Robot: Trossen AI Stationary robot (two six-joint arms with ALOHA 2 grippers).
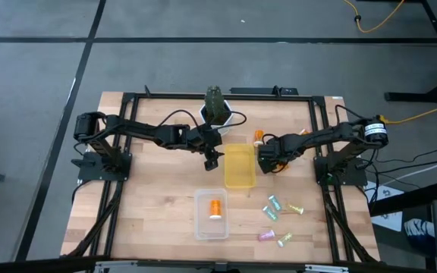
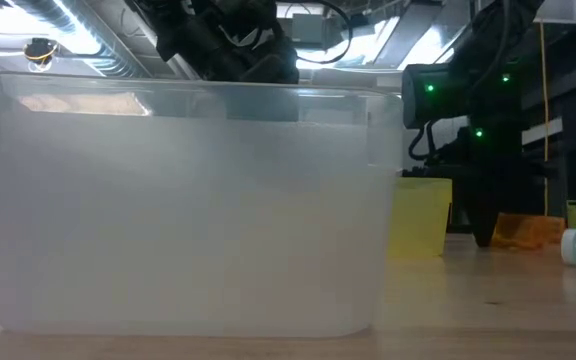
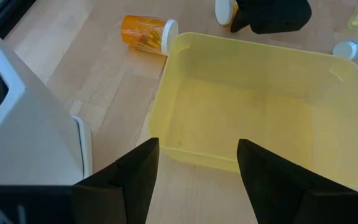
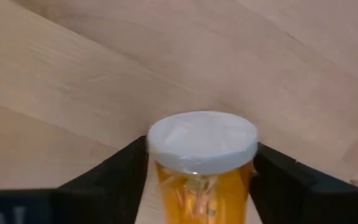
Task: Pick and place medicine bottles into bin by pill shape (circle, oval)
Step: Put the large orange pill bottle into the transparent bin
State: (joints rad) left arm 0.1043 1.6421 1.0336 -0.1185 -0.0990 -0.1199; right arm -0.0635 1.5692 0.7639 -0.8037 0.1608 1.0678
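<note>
An orange medicine bottle [image 4: 202, 186] with a white cap lies on its side on the table [image 4: 73, 93], just right of the yellow bin [image 1: 240, 168]. My right gripper [image 4: 201, 171] points down over it, shut on it. My left gripper [image 3: 197, 171] hovers open at the yellow bin's left side, holding nothing. A second orange bottle [image 1: 259, 136] lies past the bin's far edge. A third one [image 1: 215, 207] lies inside the clear bin [image 1: 200, 227]. Several pale bottles [image 1: 273, 205] lie on the table at the near right. My right gripper pinches the orange bottle between its two fingers [image 4: 132, 171], on the bottle's two sides at the cap end [image 4: 166, 168]. The fingers come from above, pointing down, and lie across the bottle. The bottle's body [image 2: 523, 230] rests on the table.
A white pot [image 1: 217, 115] with a green plant stands at the far middle, close behind my left gripper. The clear bin [image 2: 188, 200] sits near the front edge. Bare wood lies to the left of both bins.
</note>
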